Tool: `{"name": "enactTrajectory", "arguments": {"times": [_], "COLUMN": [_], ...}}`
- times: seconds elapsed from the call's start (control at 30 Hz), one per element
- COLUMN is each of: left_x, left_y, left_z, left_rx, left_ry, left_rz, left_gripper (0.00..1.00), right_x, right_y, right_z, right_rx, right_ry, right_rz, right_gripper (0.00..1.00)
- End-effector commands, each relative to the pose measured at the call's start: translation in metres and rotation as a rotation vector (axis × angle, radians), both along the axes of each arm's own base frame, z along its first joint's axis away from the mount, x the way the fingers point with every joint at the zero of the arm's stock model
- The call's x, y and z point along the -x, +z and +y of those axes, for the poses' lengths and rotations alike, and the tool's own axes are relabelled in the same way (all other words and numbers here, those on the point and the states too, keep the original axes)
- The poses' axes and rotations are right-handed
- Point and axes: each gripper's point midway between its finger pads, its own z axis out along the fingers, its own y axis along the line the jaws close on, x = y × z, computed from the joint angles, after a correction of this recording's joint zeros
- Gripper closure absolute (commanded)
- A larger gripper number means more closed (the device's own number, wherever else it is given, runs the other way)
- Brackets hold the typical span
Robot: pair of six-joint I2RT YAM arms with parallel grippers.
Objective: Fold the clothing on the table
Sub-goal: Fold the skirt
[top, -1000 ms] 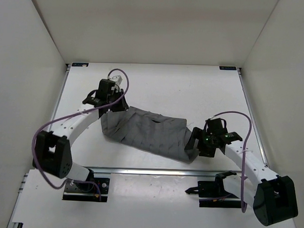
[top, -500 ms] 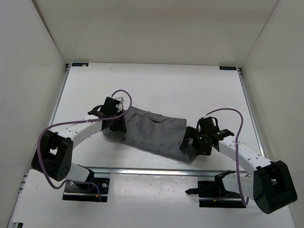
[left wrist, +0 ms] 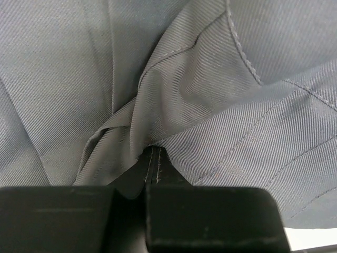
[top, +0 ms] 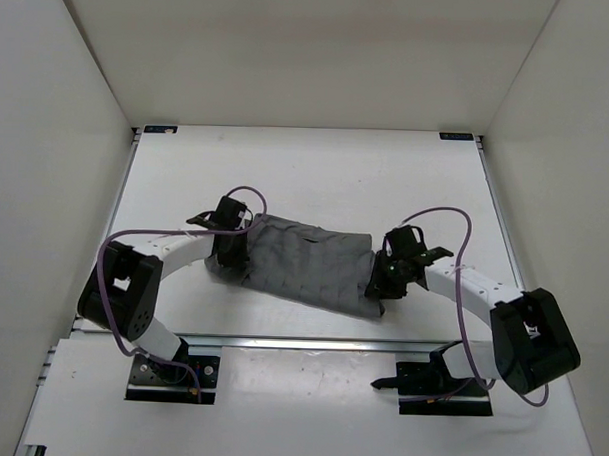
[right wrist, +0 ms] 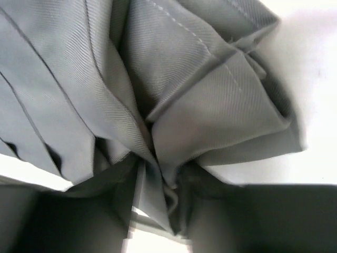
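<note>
Top external has the grey clothing [top: 303,263] lying crumpled across the middle of the white surface [top: 317,168]. The left gripper [top: 231,250] is down on its left end and the right gripper [top: 381,283] on its right end, but the jaws are hidden from up there. Left wrist fills that in: jaws pressed together, pinching a stitched fold. Right wrist shows bunched pleats gripped in a narrow gap, with bare surface alongside.

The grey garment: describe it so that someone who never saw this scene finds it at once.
Look at the white table, at the middle of its near half. The grey pleated garment lies there as a wide crumpled band, pinched at its ends by the left gripper and right gripper. It is the only soft grey thing on the white surface.
</note>
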Motion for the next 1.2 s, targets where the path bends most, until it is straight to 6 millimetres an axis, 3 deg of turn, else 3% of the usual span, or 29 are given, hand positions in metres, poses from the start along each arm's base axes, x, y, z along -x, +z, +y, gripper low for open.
{"name": "enactTrajectory", "arguments": {"times": [0.0, 0.07, 0.1, 0.23, 0.3, 0.4, 0.5, 0.53, 0.57, 0.7, 0.77, 0.9, 1.0, 1.03, 1.17], "left_x": [0.002, 0.002, 0.0, 0.004, 0.006, 0.005, -0.001, 0.004, -0.005, -0.013, -0.013, -0.023, -0.025, -0.029, -0.026], "left_y": [-0.005, -0.008, -0.008, -0.017, -0.019, -0.015, -0.007, -0.012, -0.006, -0.002, 0.0, 0.004, 0.001, 0.007, 0.004], "left_z": [0.0, -0.003, -0.005, -0.017, -0.034, -0.066, -0.106, -0.117, -0.127, -0.174, -0.189, -0.212, -0.206, -0.204, -0.186], "left_rx": [-0.034, -0.035, -0.03, 0.007, 0.052, 0.106, 0.182, 0.199, 0.225, 0.33, 0.375, 0.477, 0.48, 0.491, 0.523], "left_ry": [0.002, -0.003, -0.003, -0.014, -0.039, -0.101, -0.165, -0.184, -0.189, -0.246, -0.262, -0.265, -0.247, -0.24, -0.194], "left_rz": [0.013, 0.016, 0.008, 0.049, 0.066, 0.06, 0.06, 0.086, 0.073, 0.086, 0.104, 0.13, 0.137, 0.119, 0.131], "left_gripper": [1.0, 1.0, 1.0, 1.0, 1.0, 1.0, 1.0, 1.0, 1.0, 1.0, 1.0, 1.0, 1.0, 1.0, 1.0], "right_x": [-0.016, -0.018, -0.026, -0.054, -0.068, -0.1, -0.126, -0.131, -0.132, -0.137, -0.128, -0.112, -0.106, -0.099, -0.094], "right_y": [0.0, -0.004, 0.001, 0.021, 0.035, 0.075, 0.128, 0.136, 0.152, 0.176, 0.18, 0.167, 0.147, 0.132, 0.108], "right_z": [0.0, -0.004, -0.005, -0.021, -0.032, -0.036, -0.014, -0.005, 0.01, 0.063, 0.098, 0.15, 0.162, 0.165, 0.165], "right_rx": [0.023, 0.045, 0.043, 0.075, 0.079, 0.041, -0.023, -0.043, -0.096, -0.237, -0.274, -0.333, -0.307, -0.3, -0.265], "right_ry": [0.009, 0.009, 0.008, -0.005, -0.02, 0.013, 0.127, 0.156, 0.202, 0.326, 0.408, 0.54, 0.593, 0.615, 0.672], "right_rz": [-0.036, -0.027, -0.051, -0.12, -0.15, -0.291, -0.492, -0.52, -0.554, -0.569, -0.581, -0.536, -0.475, -0.429, -0.341], "right_gripper": [0.75, 0.96, 1.0, 1.0, 1.0, 1.0, 1.0, 1.0, 0.99, 1.0, 1.0, 1.0, 1.0, 1.0, 1.0]}}
